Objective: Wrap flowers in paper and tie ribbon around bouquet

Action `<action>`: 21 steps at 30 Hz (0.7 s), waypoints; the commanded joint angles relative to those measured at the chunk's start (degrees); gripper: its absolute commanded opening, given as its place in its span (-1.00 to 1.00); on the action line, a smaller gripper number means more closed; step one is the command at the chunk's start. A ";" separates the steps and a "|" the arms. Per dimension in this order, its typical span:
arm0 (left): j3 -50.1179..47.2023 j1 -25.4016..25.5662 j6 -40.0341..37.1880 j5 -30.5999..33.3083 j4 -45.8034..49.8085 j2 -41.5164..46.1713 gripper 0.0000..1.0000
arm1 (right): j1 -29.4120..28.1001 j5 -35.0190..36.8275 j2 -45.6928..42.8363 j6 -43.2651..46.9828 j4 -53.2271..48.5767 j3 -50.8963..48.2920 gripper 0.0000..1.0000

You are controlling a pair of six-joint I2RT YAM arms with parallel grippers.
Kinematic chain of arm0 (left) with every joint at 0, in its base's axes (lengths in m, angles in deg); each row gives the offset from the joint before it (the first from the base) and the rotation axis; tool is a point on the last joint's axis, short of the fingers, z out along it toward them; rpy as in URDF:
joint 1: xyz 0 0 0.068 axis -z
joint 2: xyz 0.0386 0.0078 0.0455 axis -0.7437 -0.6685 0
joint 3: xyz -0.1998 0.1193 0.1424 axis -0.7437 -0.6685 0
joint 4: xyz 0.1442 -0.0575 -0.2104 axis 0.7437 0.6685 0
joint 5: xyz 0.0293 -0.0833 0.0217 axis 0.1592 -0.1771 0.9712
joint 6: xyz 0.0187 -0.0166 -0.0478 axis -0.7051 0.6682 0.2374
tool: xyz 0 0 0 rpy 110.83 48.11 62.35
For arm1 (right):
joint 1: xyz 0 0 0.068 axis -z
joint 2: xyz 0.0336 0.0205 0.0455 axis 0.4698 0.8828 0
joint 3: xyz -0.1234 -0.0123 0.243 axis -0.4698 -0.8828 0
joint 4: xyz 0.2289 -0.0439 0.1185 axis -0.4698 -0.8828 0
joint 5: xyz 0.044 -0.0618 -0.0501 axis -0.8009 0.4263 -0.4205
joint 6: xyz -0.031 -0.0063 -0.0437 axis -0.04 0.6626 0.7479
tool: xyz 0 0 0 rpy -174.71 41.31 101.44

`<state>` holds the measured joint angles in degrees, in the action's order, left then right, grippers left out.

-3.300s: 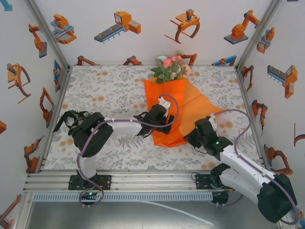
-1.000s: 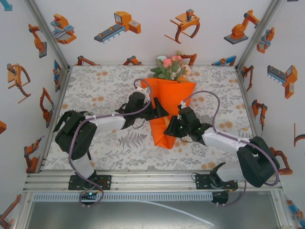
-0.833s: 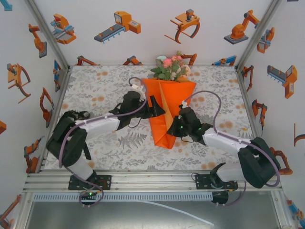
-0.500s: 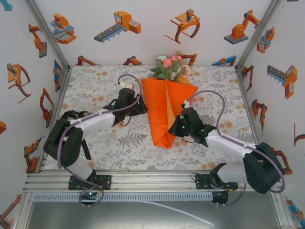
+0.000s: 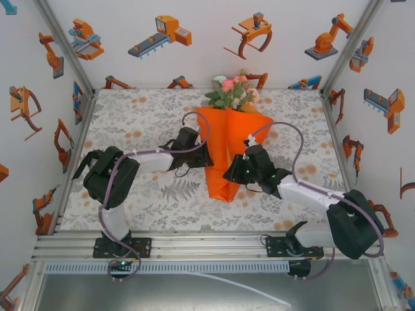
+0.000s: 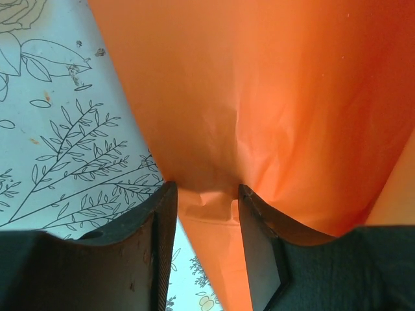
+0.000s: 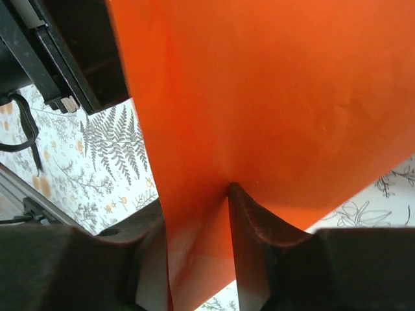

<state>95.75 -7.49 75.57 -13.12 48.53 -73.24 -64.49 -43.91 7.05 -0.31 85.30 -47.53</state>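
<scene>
Bouquet (image 5: 228, 152): cone of orange paper (image 6: 259, 97) lying on tablecloth (image 5: 142, 116), flowers (image 5: 230, 92) at cone's wide far end. Left gripper (image 5: 206, 155) at cone's left edge, jaws parted astride paper, unclenched. Right gripper (image 5: 230, 173) at cone's right edge, nearer tip, jaws likewise parted astride paper.

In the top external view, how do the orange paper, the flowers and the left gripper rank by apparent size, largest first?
1. the paper, clearly the largest.
2. the flowers and the left gripper look about alike in size, so I do not rank them.
</scene>
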 commanded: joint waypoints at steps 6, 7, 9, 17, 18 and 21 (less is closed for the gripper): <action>0.84 0.15 -0.83 -0.31 1.88 -0.64 -0.09 | -0.35 -9.02 6.61 0.63 11.07 1.12 0.03; 0.92 0.23 -0.83 -0.38 1.88 -0.65 -0.09 | -0.36 -10.18 7.42 0.62 11.97 1.41 0.08; 1.11 0.22 -0.83 -0.31 2.09 -0.54 -0.09 | -0.36 -11.60 8.29 0.39 14.14 1.56 0.13; 0.15 -0.34 0.68 -0.89 1.89 1.50 0.02 | -0.27 -12.34 8.85 -0.20 17.22 1.10 0.18; -0.16 -0.47 1.28 -1.43 1.52 1.81 0.04 | -0.27 -13.06 8.50 -0.38 17.99 0.76 0.18; -0.58 -1.06 2.66 -2.48 0.69 2.74 0.08 | -0.27 -14.45 7.37 -0.78 20.31 -0.93 0.20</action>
<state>95.73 -7.89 76.49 -14.06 48.57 -72.63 -64.49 -56.28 15.81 -0.51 101.30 -47.55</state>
